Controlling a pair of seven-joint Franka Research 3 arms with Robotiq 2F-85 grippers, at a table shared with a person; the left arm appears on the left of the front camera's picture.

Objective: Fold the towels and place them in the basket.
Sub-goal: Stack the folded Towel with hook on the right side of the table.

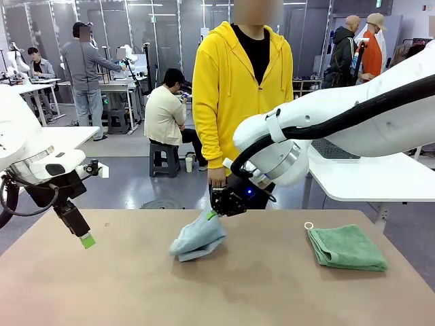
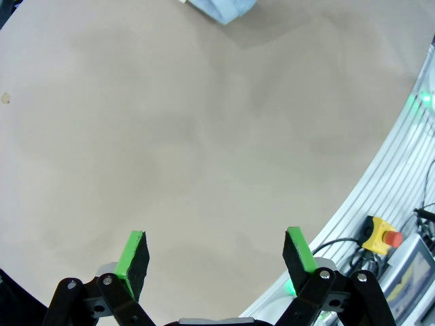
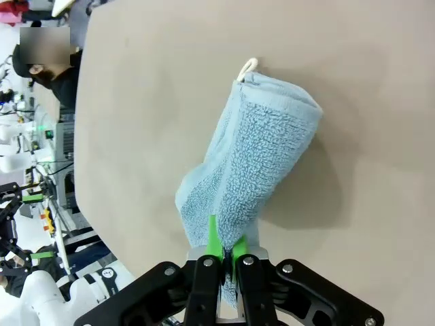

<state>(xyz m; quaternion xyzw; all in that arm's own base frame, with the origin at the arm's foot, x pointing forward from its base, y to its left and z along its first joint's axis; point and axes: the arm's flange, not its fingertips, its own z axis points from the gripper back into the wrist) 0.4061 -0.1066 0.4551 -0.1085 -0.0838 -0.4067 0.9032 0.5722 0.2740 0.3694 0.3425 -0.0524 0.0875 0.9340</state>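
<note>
Right gripper [image 1: 216, 212], reaching across the middle, is clamped on one edge of the grey-blue towel [image 1: 197, 239], which hangs down and to the left onto mid-table [image 1: 258, 285]. Left gripper [image 1: 86, 239] hovers at the near left, jaws apart and empty, well clear. Green towel [image 1: 346, 247] lies folded at the right, likely next.
</note>
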